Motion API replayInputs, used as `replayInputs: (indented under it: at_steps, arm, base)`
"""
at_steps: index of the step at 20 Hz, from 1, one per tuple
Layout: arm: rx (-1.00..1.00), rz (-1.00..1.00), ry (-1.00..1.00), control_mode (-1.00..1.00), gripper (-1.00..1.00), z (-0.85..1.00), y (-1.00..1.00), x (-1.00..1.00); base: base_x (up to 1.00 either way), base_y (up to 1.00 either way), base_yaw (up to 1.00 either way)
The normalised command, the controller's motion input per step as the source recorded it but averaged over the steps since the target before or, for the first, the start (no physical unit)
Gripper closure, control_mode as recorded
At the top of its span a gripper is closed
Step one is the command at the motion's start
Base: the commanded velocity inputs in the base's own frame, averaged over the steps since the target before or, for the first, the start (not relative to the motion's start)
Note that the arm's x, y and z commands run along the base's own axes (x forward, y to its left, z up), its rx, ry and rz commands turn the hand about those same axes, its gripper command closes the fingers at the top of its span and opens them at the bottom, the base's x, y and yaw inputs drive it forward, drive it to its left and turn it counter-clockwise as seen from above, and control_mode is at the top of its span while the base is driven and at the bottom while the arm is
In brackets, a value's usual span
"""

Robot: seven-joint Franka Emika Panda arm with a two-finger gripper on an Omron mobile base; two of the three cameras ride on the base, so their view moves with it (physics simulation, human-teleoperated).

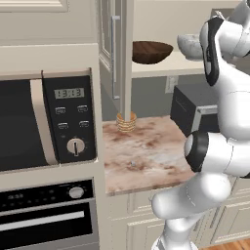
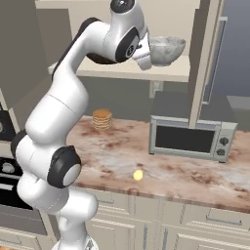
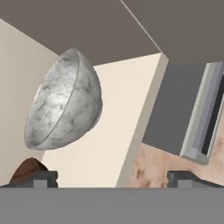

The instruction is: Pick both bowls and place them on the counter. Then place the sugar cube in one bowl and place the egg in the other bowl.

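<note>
So far nothing of the task looks done; both bowls sit on the cream shelf (image 1: 156,69) above the counter (image 1: 146,151), the dark wooden bowl (image 1: 152,52) to the left and the grey mottled bowl (image 2: 167,50) further right, each upright with its mouth facing up; being round, neither has a long axis to speak of. The gripper (image 3: 111,179) is raised to shelf height close beside the grey bowl, its jaws spread wide and holding nothing; in the hand view that bowl appears rolled on its side only because the camera is rolled. The egg (image 2: 138,175) lies on the marbled counter near its front edge, too small to read its long axis; the sugar cube (image 1: 133,164) is a speck on the same slab. By the look of it, every step remains: two bowls down, then cube and egg in.
</note>
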Motion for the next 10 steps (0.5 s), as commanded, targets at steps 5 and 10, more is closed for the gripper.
replayInputs:
  at_steps: [5,10]
  arm:
    - [0.0,0.0,0.02,-1.0,-1.0,0.0,-0.06,0.3]
    - [0.0,0.0,0.0,-1.0,-1.0,-0.02,-0.1,0.23]
  base:
    - [0.0,0.0,0.0]
    - [0.0,0.0,0.0]
